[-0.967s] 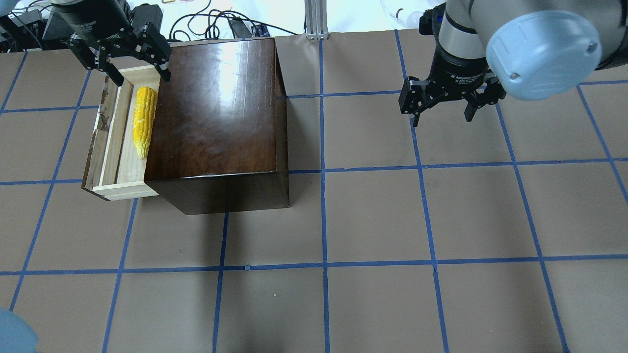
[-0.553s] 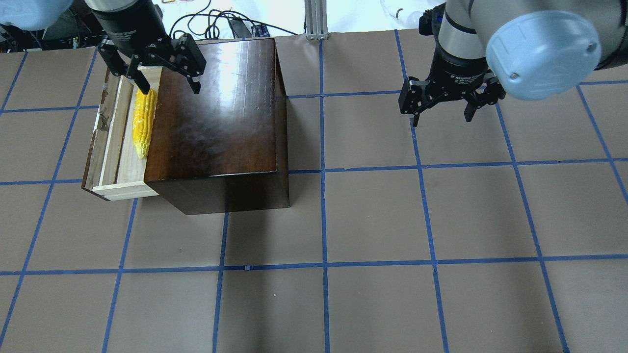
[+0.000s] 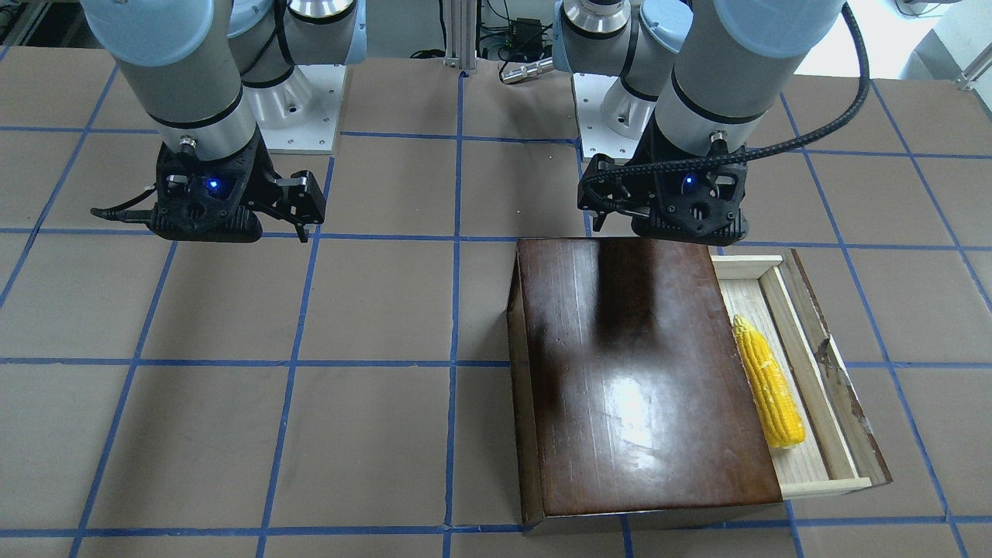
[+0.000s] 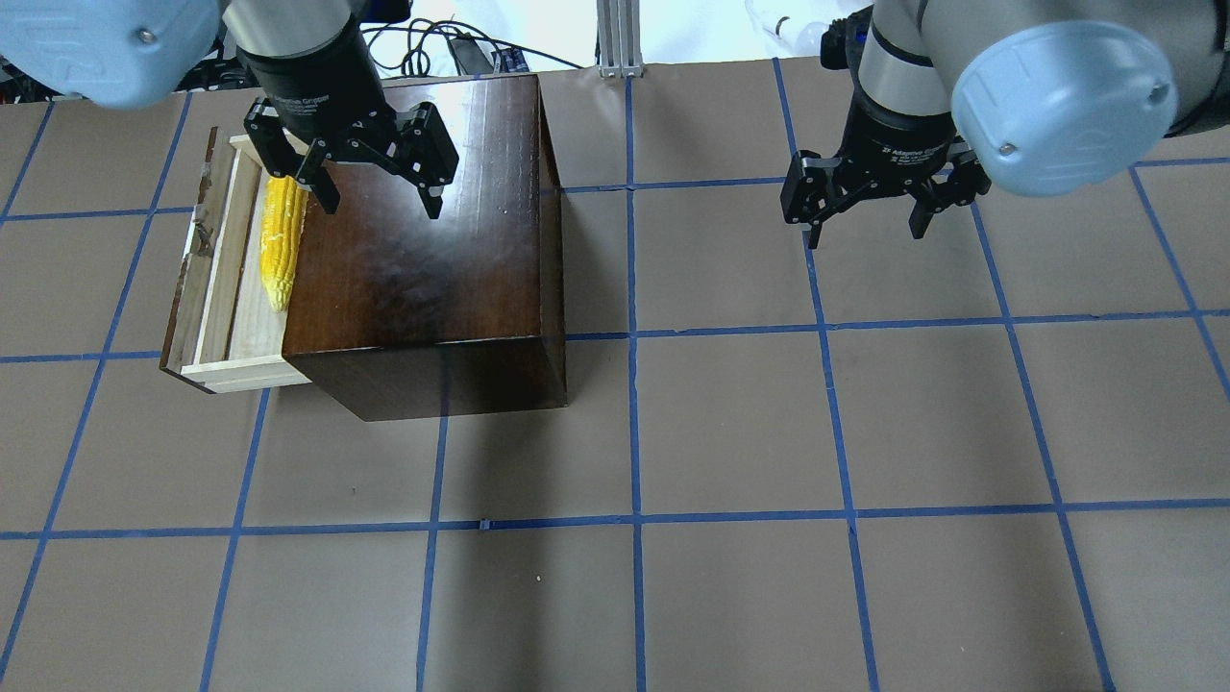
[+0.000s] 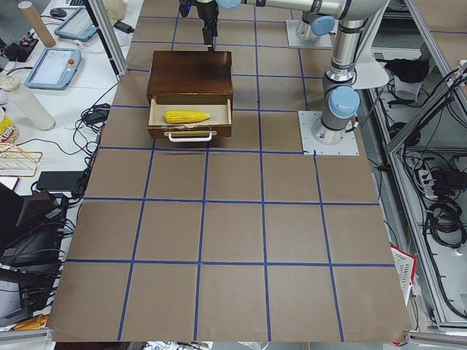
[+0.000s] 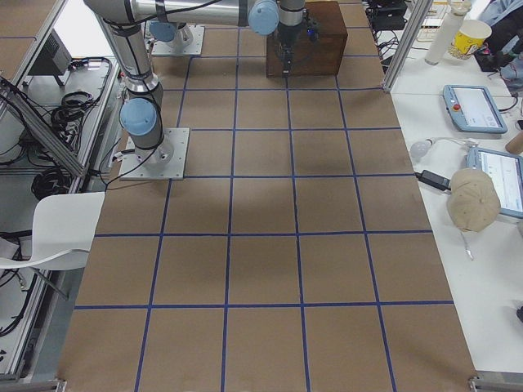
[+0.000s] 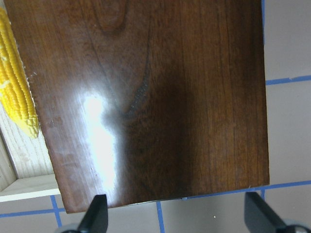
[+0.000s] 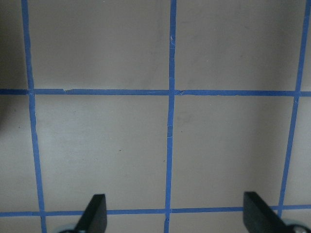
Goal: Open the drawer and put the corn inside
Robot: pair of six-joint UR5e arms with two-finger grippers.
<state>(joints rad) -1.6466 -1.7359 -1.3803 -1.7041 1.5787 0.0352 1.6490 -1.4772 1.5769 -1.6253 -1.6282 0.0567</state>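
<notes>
Corn (image 4: 281, 235) is laid in opened drawer (image 4: 252, 327), table's far-left corner; left gripper (image 4: 381, 204) and right gripper (image 4: 865, 235) are spread, empty; task judged done.

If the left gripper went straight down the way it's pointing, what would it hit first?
Most likely the glossy top of the dark box, not the corn or the open drawer beside it. The left gripper hangs open above that top; its height is unclear.

Overhead looks forward-down, front view faces back; both share drawer (image 4: 219, 279) (side views far, wrists close).
</notes>
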